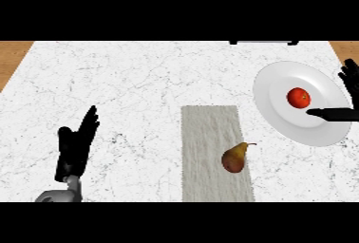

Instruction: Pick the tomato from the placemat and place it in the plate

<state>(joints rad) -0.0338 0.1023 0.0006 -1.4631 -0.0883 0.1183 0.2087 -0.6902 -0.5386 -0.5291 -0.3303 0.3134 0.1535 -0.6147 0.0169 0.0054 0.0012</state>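
A red tomato [298, 98] lies on the white plate [277, 78] at the right of the marble counter. My right hand [348, 80] is at the view's right edge beside the plate, open, its fingers spread upward and its thumb [329, 114] reaching over the plate's lower part just below the tomato without touching it. The grey placemat [210, 128] lies in the middle near the front. My left hand [76, 144] rests open at the lower left, fingers up, far from the mat.
A brownish-yellow pear [235, 157] lies on the placemat's lower right part. A dark object [263, 42] shows at the counter's far edge. Wooden floor [14, 54] shows beyond the counter's left and right corners.
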